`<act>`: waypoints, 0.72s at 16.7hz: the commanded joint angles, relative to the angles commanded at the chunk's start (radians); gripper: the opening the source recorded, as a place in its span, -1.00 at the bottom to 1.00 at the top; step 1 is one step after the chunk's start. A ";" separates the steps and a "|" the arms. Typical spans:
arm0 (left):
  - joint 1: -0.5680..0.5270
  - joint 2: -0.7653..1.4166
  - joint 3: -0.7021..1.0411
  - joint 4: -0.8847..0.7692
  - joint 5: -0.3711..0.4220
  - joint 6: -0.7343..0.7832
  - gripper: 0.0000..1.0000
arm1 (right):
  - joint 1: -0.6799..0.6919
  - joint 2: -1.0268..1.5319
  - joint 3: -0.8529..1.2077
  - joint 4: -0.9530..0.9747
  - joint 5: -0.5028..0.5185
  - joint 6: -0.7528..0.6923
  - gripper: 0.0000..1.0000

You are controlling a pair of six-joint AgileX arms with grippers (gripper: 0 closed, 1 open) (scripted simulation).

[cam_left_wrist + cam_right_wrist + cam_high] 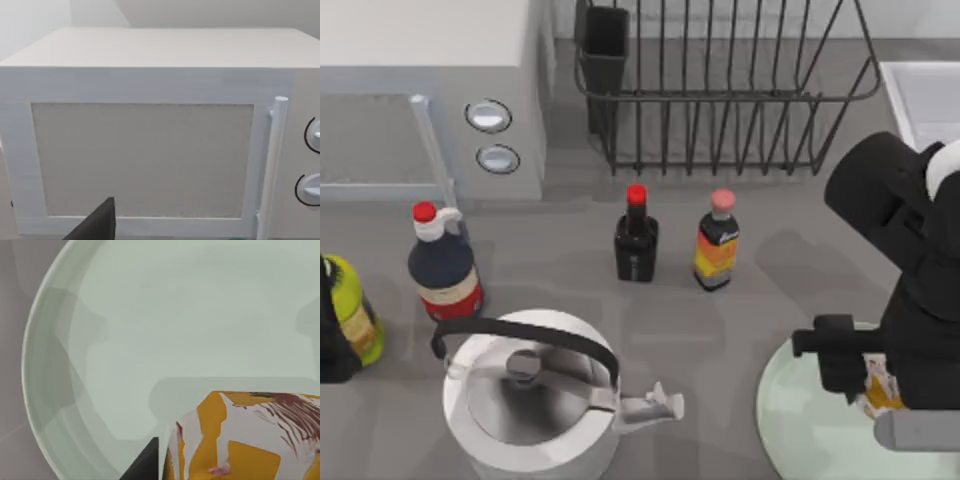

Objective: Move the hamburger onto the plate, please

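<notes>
Orange-yellow hamburger at right pincer, over mint plate.

Non-task items: white microwave far left, door handle and two round knobs facing the table. Black wire dish rack far centre, dark cup in its left end. Mid-table row: red-capped dark bottle with white handle left, small dark red-capped bottle centre, orange-labelled pink-capped bottle just right of it. Silver kettle near left-centre, spout pointing right. Yellow-green bottle at left edge.

Four bottles, one kettle, one plate
</notes>
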 joint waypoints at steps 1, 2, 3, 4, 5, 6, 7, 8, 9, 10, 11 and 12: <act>0.000 0.000 0.000 0.000 0.000 0.000 1.00 | 0.003 0.005 -0.010 0.014 0.000 -0.003 -1.00; 0.000 0.000 0.000 0.000 0.000 0.000 1.00 | 0.005 0.014 -0.024 0.037 0.000 -0.007 -1.00; 0.000 0.000 0.000 0.000 0.000 0.000 1.00 | 0.007 0.026 -0.043 0.070 0.000 -0.009 -1.00; 0.000 0.000 0.000 0.000 0.000 0.000 1.00 | 0.005 0.039 -0.065 0.109 0.000 -0.009 -1.00; 0.000 0.000 0.000 0.000 0.000 0.000 1.00 | 0.003 0.051 -0.087 0.144 -0.001 -0.007 -1.00; 0.000 0.000 0.000 0.000 0.000 0.000 1.00 | 0.001 0.060 -0.104 0.170 0.000 -0.005 -1.00; 0.000 0.000 0.000 0.000 0.000 0.000 1.00 | 0.000 0.066 -0.115 0.184 0.000 -0.005 -1.00; 0.000 0.000 0.000 0.000 0.000 0.000 1.00 | 0.000 0.068 -0.117 0.188 0.000 -0.005 -1.00; 0.000 0.000 0.000 0.000 0.000 0.000 1.00 | 0.000 0.068 -0.117 0.188 0.000 -0.005 -1.00; 0.000 0.000 0.000 0.000 0.000 0.000 1.00 | 0.000 0.068 -0.117 0.188 0.000 -0.005 -1.00; 0.000 0.000 0.000 0.000 0.000 0.000 1.00 | 0.000 0.068 -0.117 0.188 0.000 -0.005 -1.00; 0.000 0.000 0.000 0.000 0.000 0.000 1.00 | 0.000 0.068 -0.117 0.188 0.000 -0.005 -0.85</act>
